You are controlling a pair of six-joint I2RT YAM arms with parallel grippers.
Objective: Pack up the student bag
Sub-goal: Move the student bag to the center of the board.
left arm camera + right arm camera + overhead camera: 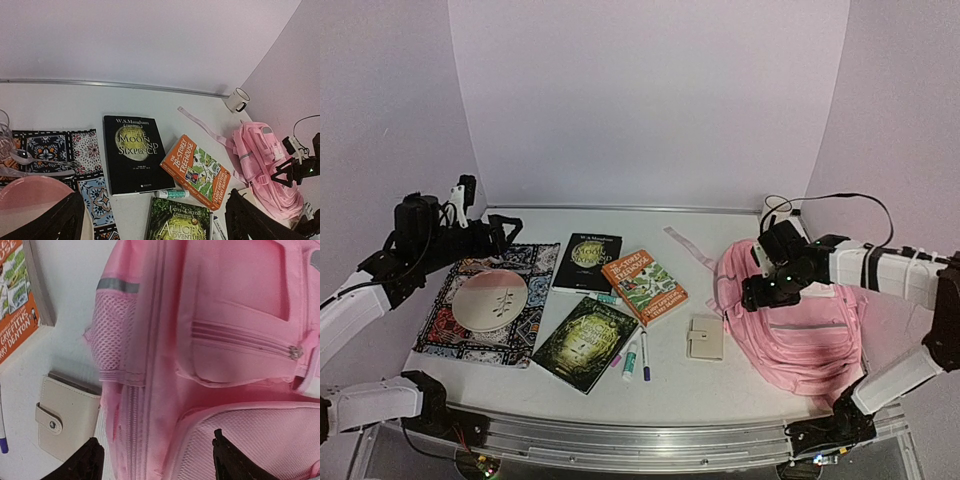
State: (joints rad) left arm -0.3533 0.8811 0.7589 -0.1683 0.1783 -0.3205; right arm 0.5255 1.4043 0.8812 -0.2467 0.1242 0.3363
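On the table (720, 385), the student bag (225, 340) lies beneath the open right claw (155, 462).

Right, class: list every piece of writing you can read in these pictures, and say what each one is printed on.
"W.S. Maugham", "The Moon and Sixpence": black book.
"The 78-Storey Treehouse", "Griffiths", "Terry Denton": orange book.
"Lewis Carroll", "Alice's Adventures": green book, cut off below.
Label on the marker: too small to read.
Student bag: no readable text.
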